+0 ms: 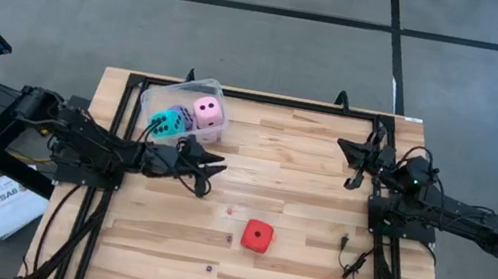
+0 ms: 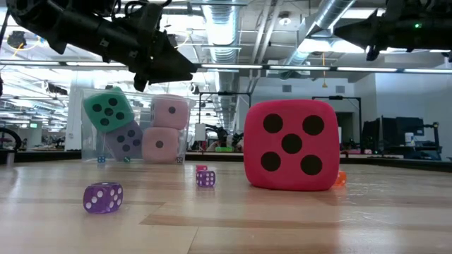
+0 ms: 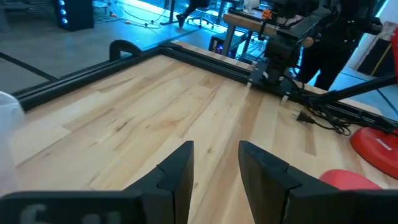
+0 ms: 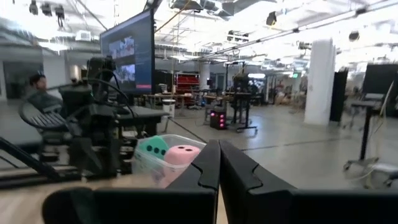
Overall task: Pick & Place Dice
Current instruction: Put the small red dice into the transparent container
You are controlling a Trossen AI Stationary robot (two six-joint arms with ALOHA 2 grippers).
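I read this as the gap between 2 picks: 4 dice already sit in the clear tub [image 1: 198, 91] near the table's [image 1: 298, 209] far left corner, and only the red die [image 1: 257, 235] is left out of the large ones, lying on the wood toward the near edge, roughly midway between the left and right sides. In the tub I can see the cyan die [image 1: 166, 124] and a pale pink die [image 1: 208, 111] on top from the high view; the low view shows the violet-blue die [image 2: 128, 140] and the second pale pink die [image 2: 160, 144] beneath them. My left hand [image 1: 206, 175] hangs above the table just in front of the tub, on its near side, and well apart from the red die. Its fingers [image 3: 177, 174] stand a little way apart with only bare wood showing between them, so it is released and holds nothing, touching nothing that I can see. My judgement is that the next move calls for carrying this hand toward the near edge to sit over the red die, spreading the fingers wider than they stand now, since that die looks broad, then lowering squarely around it. The right hand [image 1: 358, 168] waits near the far right corner, clenched fully closed and empty. Several tiny purple dice [image 2: 103, 197] also lie scattered on the wood.
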